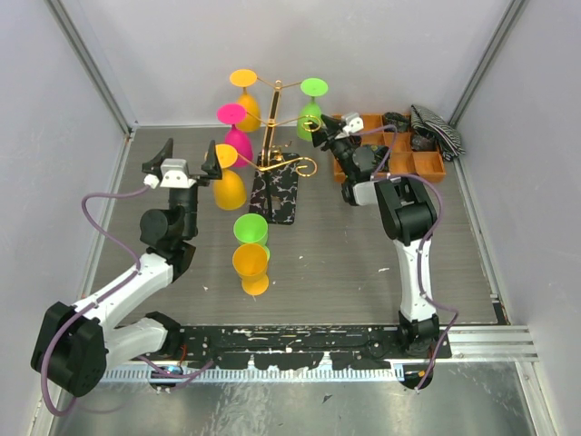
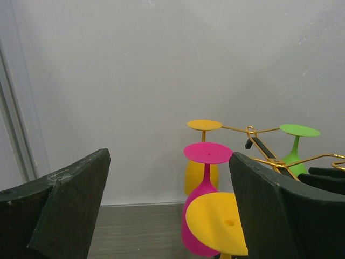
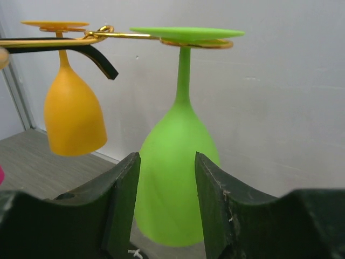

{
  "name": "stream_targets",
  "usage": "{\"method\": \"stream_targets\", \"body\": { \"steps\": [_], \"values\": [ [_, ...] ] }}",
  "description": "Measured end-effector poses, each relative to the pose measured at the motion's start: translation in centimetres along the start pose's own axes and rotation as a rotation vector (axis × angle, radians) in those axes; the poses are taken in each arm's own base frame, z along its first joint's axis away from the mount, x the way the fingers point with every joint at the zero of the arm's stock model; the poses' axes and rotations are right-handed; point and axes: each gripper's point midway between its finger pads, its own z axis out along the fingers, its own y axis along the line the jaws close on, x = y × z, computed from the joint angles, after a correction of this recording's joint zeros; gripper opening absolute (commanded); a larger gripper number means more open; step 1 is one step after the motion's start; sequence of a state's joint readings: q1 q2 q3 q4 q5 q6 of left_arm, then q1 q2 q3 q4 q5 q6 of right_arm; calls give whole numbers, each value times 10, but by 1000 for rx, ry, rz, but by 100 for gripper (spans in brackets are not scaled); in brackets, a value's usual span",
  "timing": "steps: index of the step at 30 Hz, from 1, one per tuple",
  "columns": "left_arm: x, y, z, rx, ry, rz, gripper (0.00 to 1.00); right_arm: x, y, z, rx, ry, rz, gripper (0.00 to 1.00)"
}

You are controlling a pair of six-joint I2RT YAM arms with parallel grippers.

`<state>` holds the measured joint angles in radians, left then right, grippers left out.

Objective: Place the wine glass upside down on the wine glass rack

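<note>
The gold wine glass rack (image 1: 272, 127) stands on its black speckled base (image 1: 275, 195) at the table's middle back. An orange glass (image 1: 246, 98), a green glass (image 1: 311, 111) and a pink glass (image 1: 236, 138) hang on it upside down. A yellow glass (image 1: 228, 182) is upside down at the rack's front left, its foot (image 2: 218, 224) tilted against my left gripper's right finger. A rack arm carries it. My left gripper (image 1: 186, 156) is open. My right gripper (image 1: 329, 136) is open, just short of the green glass (image 3: 178, 178).
A green glass (image 1: 251, 229) and an orange glass (image 1: 251, 263) stand close together on the table in front of the rack. An orange compartment tray (image 1: 427, 168) with dark items and a striped cloth (image 1: 438, 129) is at the back right. Grey walls enclose the table.
</note>
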<state>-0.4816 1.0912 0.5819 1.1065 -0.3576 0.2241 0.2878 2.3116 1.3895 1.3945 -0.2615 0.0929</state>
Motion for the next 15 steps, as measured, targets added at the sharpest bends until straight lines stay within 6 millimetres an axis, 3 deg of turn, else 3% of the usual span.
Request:
{"method": "stream_targets", "body": {
  "steps": [4, 8, 15],
  "values": [
    [3, -2, -1, 14, 11, 5, 98, -5, -4, -21, 37, 24, -9, 52],
    [3, -13, -1, 76, 58, 1, 98, -24, -7, -43, 88, 41, -28, 52],
    [-36, -40, -1, 256, 131, -93, 98, -100, -3, -85, 155, 8, -95, 55]
  ]
}}
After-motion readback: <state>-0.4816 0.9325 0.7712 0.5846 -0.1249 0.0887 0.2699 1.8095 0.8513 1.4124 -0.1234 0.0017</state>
